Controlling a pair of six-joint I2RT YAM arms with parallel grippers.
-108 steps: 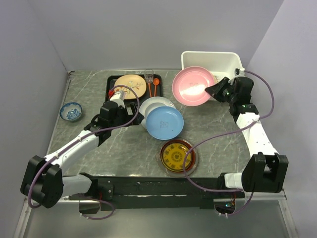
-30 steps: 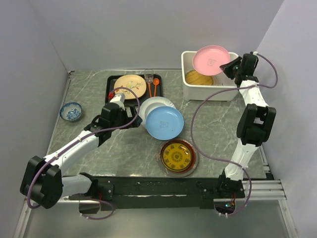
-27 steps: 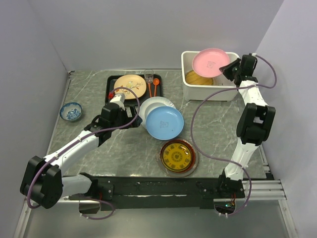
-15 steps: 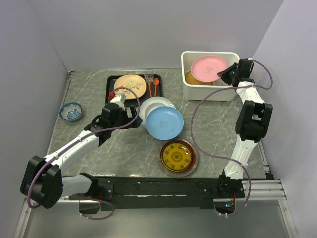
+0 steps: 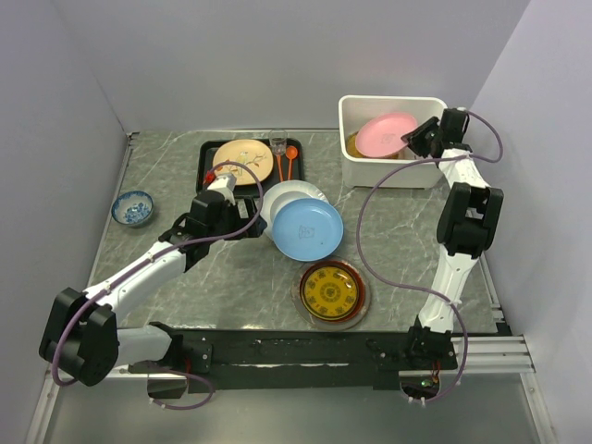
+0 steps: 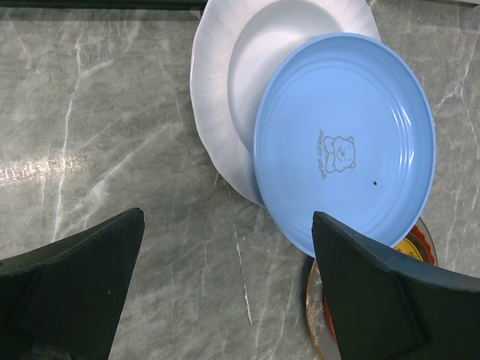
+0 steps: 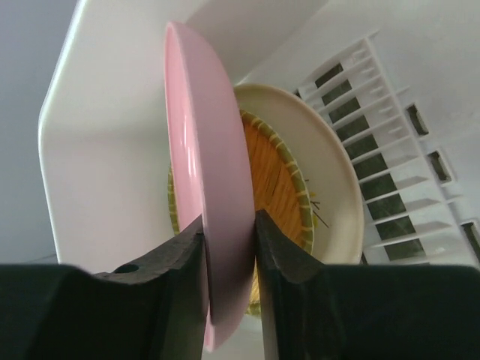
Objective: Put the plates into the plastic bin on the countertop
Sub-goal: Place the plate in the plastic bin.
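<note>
The right hand (image 7: 229, 241) was clamped on the rim of the pink plate (image 7: 204, 165), holding it tilted inside the white plastic bin (image 7: 97, 150), above an orange-centred plate (image 7: 283, 184). The left hand (image 6: 227, 225) hung wide apart to the left of the blue plate (image 6: 345, 142).

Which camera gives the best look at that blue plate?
The left wrist view: the blue plate is large in it, bear print readable. The top view shows it small, overlapping the white plate. The right wrist view misses it.
</note>
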